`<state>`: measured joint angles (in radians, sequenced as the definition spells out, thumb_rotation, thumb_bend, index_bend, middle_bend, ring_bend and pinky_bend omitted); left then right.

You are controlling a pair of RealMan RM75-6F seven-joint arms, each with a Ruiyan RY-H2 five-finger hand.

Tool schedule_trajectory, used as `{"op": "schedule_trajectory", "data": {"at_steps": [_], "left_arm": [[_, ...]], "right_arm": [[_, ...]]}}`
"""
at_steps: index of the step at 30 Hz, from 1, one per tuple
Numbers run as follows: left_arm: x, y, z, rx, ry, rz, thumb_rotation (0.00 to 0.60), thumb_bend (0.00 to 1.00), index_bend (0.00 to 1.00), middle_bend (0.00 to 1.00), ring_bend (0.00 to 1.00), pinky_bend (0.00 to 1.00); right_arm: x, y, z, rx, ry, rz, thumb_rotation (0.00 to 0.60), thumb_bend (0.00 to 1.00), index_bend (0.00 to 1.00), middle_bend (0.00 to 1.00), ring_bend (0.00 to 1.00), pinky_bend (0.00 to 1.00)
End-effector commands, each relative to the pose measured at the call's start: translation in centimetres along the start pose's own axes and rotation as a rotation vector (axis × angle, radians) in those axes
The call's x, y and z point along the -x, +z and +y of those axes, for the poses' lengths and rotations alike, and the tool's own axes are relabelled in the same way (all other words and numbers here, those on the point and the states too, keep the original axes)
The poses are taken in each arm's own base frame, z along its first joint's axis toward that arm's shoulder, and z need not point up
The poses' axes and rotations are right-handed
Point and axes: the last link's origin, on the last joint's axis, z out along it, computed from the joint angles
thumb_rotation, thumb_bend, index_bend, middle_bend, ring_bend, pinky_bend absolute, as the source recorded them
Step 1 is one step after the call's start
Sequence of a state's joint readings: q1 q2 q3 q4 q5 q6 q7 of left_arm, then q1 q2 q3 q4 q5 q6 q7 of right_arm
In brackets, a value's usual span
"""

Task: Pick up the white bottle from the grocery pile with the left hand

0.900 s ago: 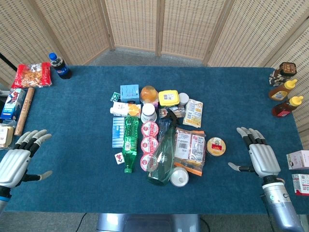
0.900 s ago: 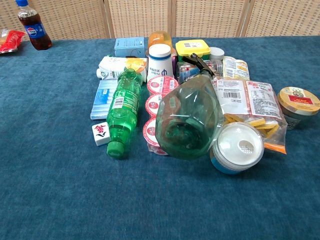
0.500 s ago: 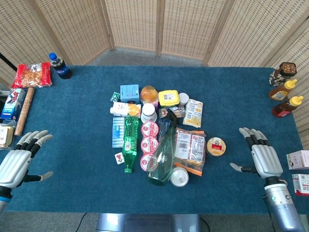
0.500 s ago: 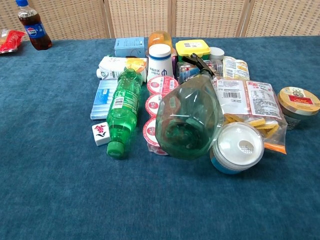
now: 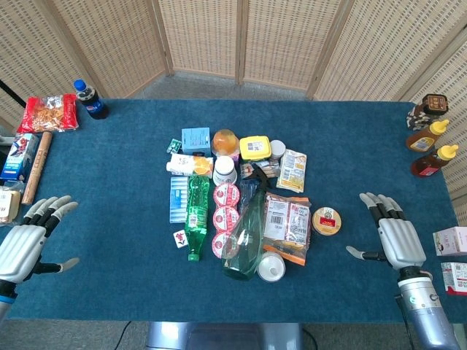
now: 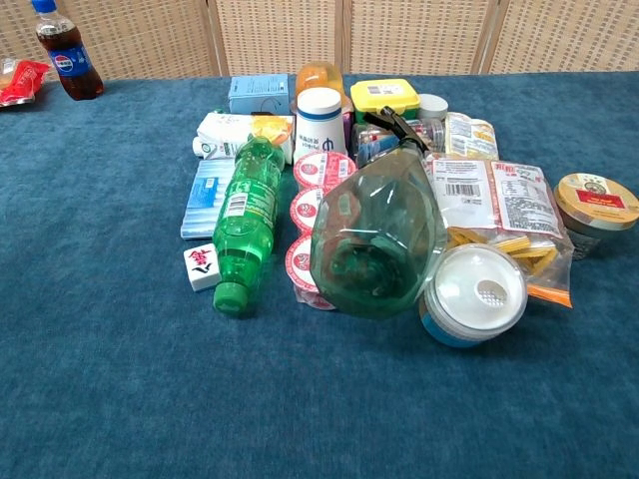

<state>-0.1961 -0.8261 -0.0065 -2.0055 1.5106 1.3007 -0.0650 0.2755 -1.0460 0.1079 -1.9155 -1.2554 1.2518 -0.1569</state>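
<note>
A blue, carpet-like cloth [image 5: 109, 182] is spread over the table, and the groceries are bunched up in the middle of it. The white bottle [image 6: 319, 119] is stood upright near the back of the pile: a smooth plastic cylinder with a rounded white cap and a dark band under it. It's wedged just behind a column of round foil-lidded cups [image 6: 316, 208], with a green plastic bottle [image 6: 242, 222] laid on its side just to the left. A big translucent green spray bottle [image 6: 378, 238] is lying across the front of the pile, base toward the chest camera. A round tub with a white lid [image 6: 473, 293] is tucked against it, and crinkly clear snack bags [image 6: 496, 216] are spread out further right. A small white tile [image 6: 201, 265] with a red mark is sitting beside the green bottle's cap.

The left hand [image 5: 22, 244] is seen only in the head view, low at the left edge of the table, well apart from the pile, fingers spread wide and nothing held. The right hand [image 5: 394, 237] is at the right side, likewise splayed and empty. A short gold-lidded jar [image 5: 326, 220] is parked between it and the pile.
</note>
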Motion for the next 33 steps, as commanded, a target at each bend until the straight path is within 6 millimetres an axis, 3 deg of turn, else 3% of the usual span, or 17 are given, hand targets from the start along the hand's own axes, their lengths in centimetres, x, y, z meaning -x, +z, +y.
{"op": "schedule_trajectory", "data": {"at_steps": [1,8,17,33], "left_arm": [[-0.1,0.6,0.2,0.01,-0.012,-0.01,0.6,0.17,0.12,0.07,0.0,0.0],[-0.6,3.3,1.3,0.063,-0.069,-0.061,0.6,0.17,0.12,0.07,0.0,0.0],[-0.6,9.8,3.7,0.116,-0.118,-0.165,0.6,0.17,0.12,0.07,0.0,0.0],[4.8,21.5,11.8,0.207,-0.228,-0.285,0.6,0.17,0.12,0.08,0.0,0.0]], "right_arm": [[0.0,0.0,0.0,0.002,0.001,0.001,0.494,0.04,0.0,0.03,0.0,0.0],[-0.3,-0.5,0.5,0.019,0.003,0.011,0.491,0.04,0.0,0.03,0.0,0.0],[-0.6,-1.3,1.3,0.046,0.006,0.023,0.494,0.04,0.0,0.03,0.0,0.0],[-1.4,-2.6,3.2,0.111,0.008,0.049,0.49,0.04,0.0,0.03,0.0,0.0]]}}
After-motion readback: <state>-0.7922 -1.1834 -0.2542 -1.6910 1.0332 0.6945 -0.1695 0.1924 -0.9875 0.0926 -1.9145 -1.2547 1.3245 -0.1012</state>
